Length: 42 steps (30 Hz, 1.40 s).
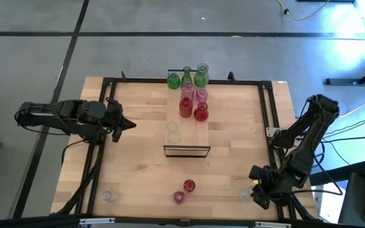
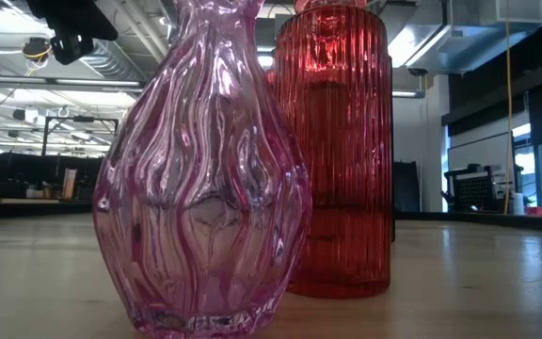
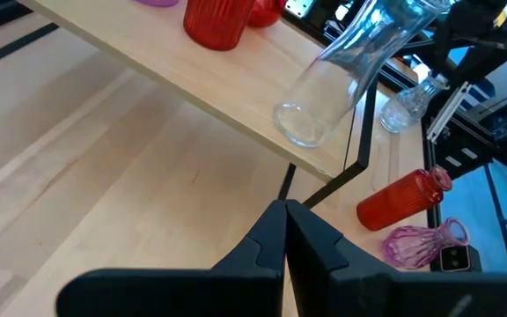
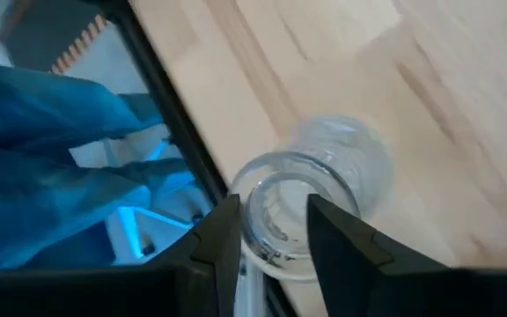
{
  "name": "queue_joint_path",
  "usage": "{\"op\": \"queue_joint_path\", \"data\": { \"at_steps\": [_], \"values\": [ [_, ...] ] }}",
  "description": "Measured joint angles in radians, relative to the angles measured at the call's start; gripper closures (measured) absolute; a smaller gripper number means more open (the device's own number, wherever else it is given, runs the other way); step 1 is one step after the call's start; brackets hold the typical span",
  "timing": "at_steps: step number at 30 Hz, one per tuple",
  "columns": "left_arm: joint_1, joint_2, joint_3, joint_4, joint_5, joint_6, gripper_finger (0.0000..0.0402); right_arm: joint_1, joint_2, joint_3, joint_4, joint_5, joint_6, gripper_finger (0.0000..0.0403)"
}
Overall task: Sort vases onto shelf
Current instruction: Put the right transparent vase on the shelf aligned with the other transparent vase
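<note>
High view, left arm: reaches in from the table's left edge, lying low and stretched toward the shelf (image 1: 186,135); left gripper (image 1: 130,124) has its fingers closed on nothing, well apart from the shelf
High view, right arm: folded down at the table's near right corner, right gripper (image 1: 256,190) low over a clear vase (image 1: 246,194)
High view, shelf: middle of the table, running to the far edge; green, pink and red vases clustered on its far half, one clear shelf vase (image 1: 172,131) alone nearer its dark-framed end
High view, loose vases: a red vase (image 1: 189,185) and a pink vase (image 1: 179,197) just beside each other near the front edge, another clear one (image 1: 110,196) at the front left
Low view: pink vase (image 2: 205,179) upright close up, red vase (image 2: 335,151) upright just behind it
Left wrist view: fingers (image 3: 258,251) pressed together, pointing at the shelf's end where the clear shelf vase (image 3: 346,66) stands
Right wrist view: fingers (image 4: 218,233) on either side of the clear vase's (image 4: 311,198) neck, not closed on it at the table edge
</note>
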Motion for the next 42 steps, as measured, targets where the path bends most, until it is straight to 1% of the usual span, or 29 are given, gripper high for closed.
{"op": "queue_joint_path", "data": {
  "at_steps": [3,8,11,15,18,23,30,36,39,42],
  "values": [
    [0.0,0.0,0.0,0.0,0.001,0.001,0.0401,0.0,-0.014,-0.001,0.049,0.027,0.003,0.0281],
    [0.0,0.0,0.0,0.0,-0.004,0.003,0.0401,0.0,-0.034,0.001,0.078,0.021,0.008,0.0281],
    [0.0,0.0,0.0,-0.001,-0.005,0.008,0.0401,0.0,-0.041,0.025,0.013,0.041,0.016,0.0281],
    [0.0,0.0,0.0,-0.001,-0.006,0.008,0.0401,0.0,-0.042,0.068,-0.136,0.075,0.045,0.0281],
    [0.0,0.0,0.0,-0.001,-0.006,0.009,0.0401,-0.001,-0.038,0.07,-0.192,0.049,0.06,0.0281],
    [0.0,0.0,0.0,-0.001,-0.034,0.009,0.0401,0.0,-0.03,0.037,-0.171,-0.005,0.056,0.0281],
    [0.0,0.0,0.0,-0.001,-0.062,0.01,0.0401,0.0,-0.031,-0.019,-0.013,-0.017,0.053,0.0281],
    [0.0,0.0,0.0,-0.002,-0.106,0.011,0.0401,-0.001,-0.031,-0.084,0.031,-0.05,0.065,0.0283],
    [0.0,0.0,0.0,-0.001,-0.106,0.01,0.0401,-0.002,-0.031,-0.089,0.029,-0.05,0.066,0.0309],
    [0.0,0.0,0.0,-0.002,-0.106,0.009,0.0401,-0.018,-0.032,-0.089,0.026,-0.061,0.067,0.0367]
  ]
}}
